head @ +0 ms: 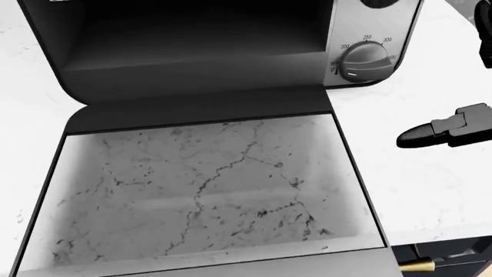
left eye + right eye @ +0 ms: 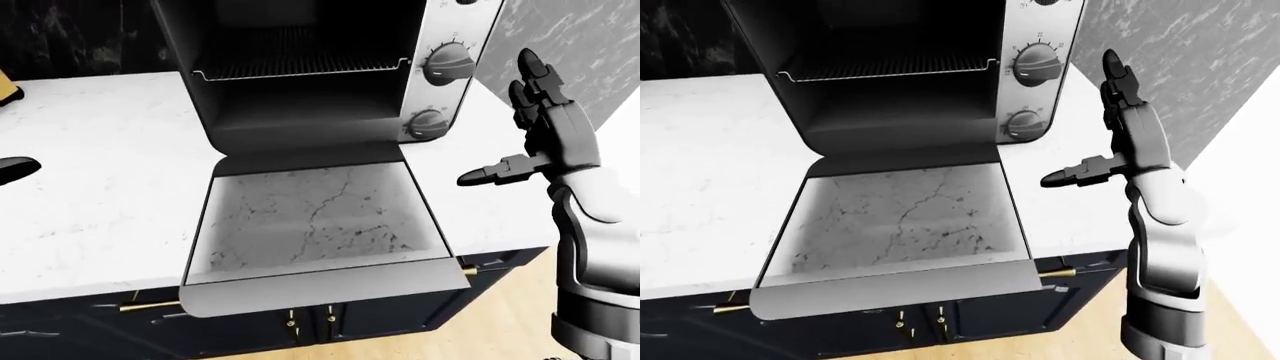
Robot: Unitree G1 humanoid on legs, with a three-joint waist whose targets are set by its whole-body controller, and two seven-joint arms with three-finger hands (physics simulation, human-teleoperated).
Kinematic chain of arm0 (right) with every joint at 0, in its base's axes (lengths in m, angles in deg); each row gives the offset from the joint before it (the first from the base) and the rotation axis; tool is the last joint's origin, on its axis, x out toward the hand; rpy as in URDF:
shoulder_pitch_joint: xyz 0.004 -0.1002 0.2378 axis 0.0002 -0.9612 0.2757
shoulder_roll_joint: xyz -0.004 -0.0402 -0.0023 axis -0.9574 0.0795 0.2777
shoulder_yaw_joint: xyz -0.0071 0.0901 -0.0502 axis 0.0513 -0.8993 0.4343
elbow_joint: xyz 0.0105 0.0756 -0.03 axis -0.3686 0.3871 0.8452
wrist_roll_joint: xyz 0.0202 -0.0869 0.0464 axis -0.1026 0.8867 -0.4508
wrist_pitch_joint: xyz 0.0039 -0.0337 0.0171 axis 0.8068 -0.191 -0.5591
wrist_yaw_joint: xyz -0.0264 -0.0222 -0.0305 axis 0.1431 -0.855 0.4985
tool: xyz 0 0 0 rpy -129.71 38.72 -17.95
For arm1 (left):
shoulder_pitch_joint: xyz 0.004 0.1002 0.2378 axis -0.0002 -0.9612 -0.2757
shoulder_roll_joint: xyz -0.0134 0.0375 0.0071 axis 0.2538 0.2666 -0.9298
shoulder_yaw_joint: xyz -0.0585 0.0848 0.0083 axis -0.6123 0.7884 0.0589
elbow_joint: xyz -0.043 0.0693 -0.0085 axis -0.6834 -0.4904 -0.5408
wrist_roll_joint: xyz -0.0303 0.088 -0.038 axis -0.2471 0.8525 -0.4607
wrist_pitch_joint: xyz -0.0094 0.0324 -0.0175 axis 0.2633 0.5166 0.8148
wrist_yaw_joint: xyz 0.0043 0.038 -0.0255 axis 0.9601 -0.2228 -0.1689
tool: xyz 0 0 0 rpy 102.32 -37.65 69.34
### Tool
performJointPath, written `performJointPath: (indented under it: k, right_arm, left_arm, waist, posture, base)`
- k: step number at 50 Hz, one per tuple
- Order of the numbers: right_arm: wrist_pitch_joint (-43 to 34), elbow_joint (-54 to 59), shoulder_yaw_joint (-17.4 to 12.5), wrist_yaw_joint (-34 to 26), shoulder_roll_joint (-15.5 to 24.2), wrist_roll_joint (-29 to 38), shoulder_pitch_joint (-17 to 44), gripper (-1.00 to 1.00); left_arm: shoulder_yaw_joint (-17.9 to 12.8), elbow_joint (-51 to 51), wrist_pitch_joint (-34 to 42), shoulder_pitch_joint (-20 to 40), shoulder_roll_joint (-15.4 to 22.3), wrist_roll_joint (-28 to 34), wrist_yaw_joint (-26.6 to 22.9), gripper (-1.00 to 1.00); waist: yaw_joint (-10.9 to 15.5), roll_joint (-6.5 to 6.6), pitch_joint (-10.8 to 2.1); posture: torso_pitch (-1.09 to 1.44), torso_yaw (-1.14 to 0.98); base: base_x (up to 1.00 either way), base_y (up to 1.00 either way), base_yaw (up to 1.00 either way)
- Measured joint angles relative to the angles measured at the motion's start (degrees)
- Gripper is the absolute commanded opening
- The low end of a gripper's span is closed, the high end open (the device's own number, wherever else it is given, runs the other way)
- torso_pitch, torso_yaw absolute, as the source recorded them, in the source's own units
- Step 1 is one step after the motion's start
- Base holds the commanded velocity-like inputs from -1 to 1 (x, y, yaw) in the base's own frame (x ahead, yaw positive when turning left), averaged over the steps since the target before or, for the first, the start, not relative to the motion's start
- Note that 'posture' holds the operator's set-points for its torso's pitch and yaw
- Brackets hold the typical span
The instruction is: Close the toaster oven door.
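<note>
Toaster oven door (image 2: 315, 225): 1, open flat | right hand (image 2: 545, 127): fingers spread

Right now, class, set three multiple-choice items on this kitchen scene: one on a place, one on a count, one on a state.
1. In the left-eye view, the right hand is where, relative to the toaster oven?
A. Right of it
B. Inside it
C. Left of it

2. How many knobs show fully on the oven's panel in the right-eye view?
A. None
B. Two
C. Five

3. The toaster oven door is:
A. Shut
B. Missing
C. Folded down flat

Key: 1 A, the hand hangs right of the panel. 2 B, two round dials are stacked there. 3 C, the door lies open over the counter edge.
</note>
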Motion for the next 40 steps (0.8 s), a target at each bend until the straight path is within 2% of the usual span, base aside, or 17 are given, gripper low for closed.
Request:
performJointPath:
  k: [40]
  right_arm:
    - [2.4, -2.7, -0.2, -4.3, -3.8, 2.5, -6.7, 1.0]
  left_arm:
    - [-0.1, 0.4, 0.2, 0.0, 0.1, 0.0, 0.1, 1.0]
  waist:
    - [-0.1, 0.14, -0.09]
  posture:
    - [0.0, 0.0]
  base:
    - [0.0, 0.0, 0.0]
